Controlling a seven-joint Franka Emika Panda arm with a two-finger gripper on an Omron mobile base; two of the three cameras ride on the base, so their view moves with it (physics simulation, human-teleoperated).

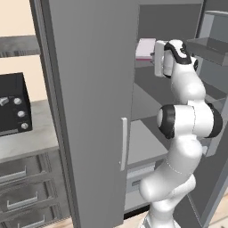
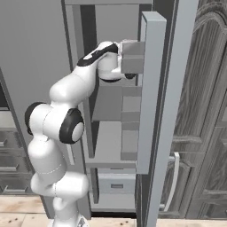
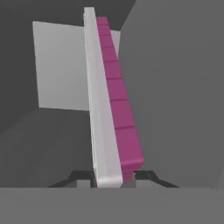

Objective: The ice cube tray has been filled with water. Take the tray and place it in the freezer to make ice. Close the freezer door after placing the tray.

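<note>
My gripper (image 3: pixel 109 177) is clamped on the near end of the ice cube tray (image 3: pixel 109 100), which runs up the middle of the hand view as a pale edge with a row of magenta cells along its right side, from the bottom center to the top of the frame; my two dark fingertips (image 3: pixel 83 177) show on either side of its lower end. In the left base view my arm rises from the lower right and reaches into the open freezer (image 1: pixel 147 89), and the tray (image 1: pixel 145 48) appears as a pale pinkish slab in the upper middle of the frame, just left of my hand (image 1: pixel 161 60) and above a grey inner shelf (image 1: pixel 153 84). I cannot tell from these views whether the tray touches a shelf or hangs free above it. A shut door (image 1: pixel 89 111) stands across the center-left of that view, its slim pale handle (image 1: pixel 123 143) near its right edge. A black toaster oven (image 1: pixel 13 104) sits on the counter (image 1: pixel 26 142) at the far left. In the right base view the other door (image 2: pixel 153 97), with its grey shelf bins, stands open right of center, hiding my fingertips and the tray, and dark carved cabinet doors (image 2: pixel 204 111) fill the right edge.
</note>
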